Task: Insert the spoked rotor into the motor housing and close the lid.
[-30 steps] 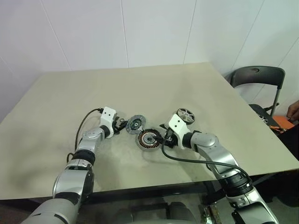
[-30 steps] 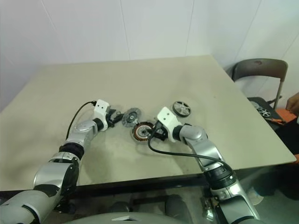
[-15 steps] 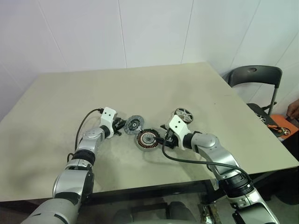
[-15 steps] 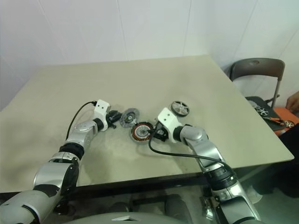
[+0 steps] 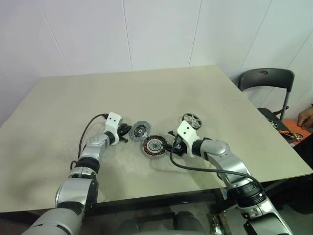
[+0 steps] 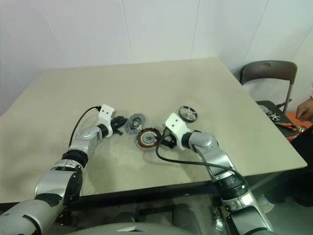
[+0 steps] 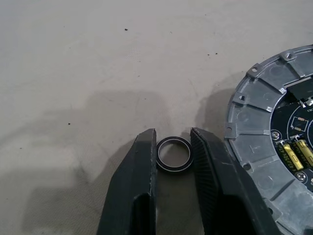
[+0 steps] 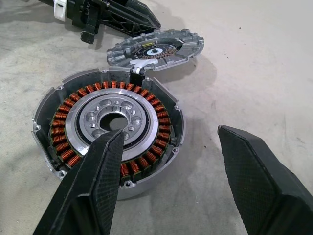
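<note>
Both our hands sit low by the motor parts; the rotor waits untouched.

Our left hand (image 7: 172,147) has its fingers clamped on a small black ring (image 7: 173,154) lying on the surface (image 5: 73,107), just beside the lid (image 5: 139,130). Our right hand (image 8: 171,161) stands with its fingers wide apart, nothing between them, at the motor housing (image 8: 110,128), whose copper windings face up. The spoked rotor (image 5: 191,119) lies flat behind our right arm, apart from the housing. We judge the rotor light, stiff and thin, likely slick metal; gripping across the rim or through a spoke gap looks safest. The housing looks heavy, and its windings are delicate, so we keep our fingers off them.
</note>
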Robot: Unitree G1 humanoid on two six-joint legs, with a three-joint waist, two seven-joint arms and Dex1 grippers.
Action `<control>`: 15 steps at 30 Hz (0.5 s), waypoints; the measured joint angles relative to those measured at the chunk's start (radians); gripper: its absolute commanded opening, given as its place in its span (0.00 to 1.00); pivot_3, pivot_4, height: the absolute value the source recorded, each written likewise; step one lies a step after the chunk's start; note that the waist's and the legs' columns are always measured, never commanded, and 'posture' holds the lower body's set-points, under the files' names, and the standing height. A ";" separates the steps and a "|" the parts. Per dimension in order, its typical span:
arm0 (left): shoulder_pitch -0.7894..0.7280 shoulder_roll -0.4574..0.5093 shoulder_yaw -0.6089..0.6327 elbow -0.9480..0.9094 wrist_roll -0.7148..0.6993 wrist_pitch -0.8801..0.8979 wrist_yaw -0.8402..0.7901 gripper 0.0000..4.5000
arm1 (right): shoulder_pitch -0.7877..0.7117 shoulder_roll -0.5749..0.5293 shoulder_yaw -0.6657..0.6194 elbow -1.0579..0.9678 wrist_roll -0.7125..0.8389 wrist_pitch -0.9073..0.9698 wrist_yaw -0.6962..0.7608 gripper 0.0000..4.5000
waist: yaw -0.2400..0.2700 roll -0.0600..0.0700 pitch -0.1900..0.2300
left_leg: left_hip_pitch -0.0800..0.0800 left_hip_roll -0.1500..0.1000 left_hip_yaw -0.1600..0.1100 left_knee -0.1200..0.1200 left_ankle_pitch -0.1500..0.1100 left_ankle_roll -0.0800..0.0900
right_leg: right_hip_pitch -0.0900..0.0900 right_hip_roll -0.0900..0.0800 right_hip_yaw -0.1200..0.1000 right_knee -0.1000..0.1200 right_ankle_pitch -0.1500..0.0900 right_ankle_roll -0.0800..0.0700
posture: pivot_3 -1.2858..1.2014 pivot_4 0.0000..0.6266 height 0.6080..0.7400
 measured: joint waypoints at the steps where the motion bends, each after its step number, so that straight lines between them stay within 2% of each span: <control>1: 0.000 0.000 0.000 0.000 0.000 0.000 0.000 0.16 | 0.000 0.000 0.000 0.000 0.000 0.000 0.000 0.71 | 0.000 0.000 0.000 | 0.000 0.000 0.000 0.000 0.000 0.000 | 0.000 0.000 0.000 0.000 0.000 0.000 | 0.52 0.00 1.00; 8: 0.004 0.003 0.019 -0.009 -0.026 0.005 -0.027 0.16 | 0.000 0.000 0.000 0.000 0.000 0.000 0.001 0.71 | 0.000 0.000 0.000 | -0.002 0.000 0.000 0.000 0.000 0.000 | -0.002 0.000 0.000 0.000 0.000 0.000 | 0.52 0.00 1.00; 11: 0.043 0.003 0.112 -0.165 -0.196 0.127 -0.182 0.16 | 0.000 -0.003 0.001 0.000 0.001 0.001 0.005 0.71 | 0.000 0.000 0.000 | -0.010 0.000 0.000 0.000 0.000 0.000 | -0.010 0.000 0.000 0.000 0.001 0.000 | 0.52 0.00 1.00; 15: 0.083 0.030 0.166 -0.406 -0.357 0.293 -0.325 0.16 | 0.000 -0.004 0.012 0.000 0.001 0.001 0.015 0.71 | 0.000 0.000 0.000 | -0.009 0.000 0.000 -0.003 0.000 0.000 | -0.010 -0.001 0.000 0.000 0.002 -0.002 | 0.52 0.00 1.00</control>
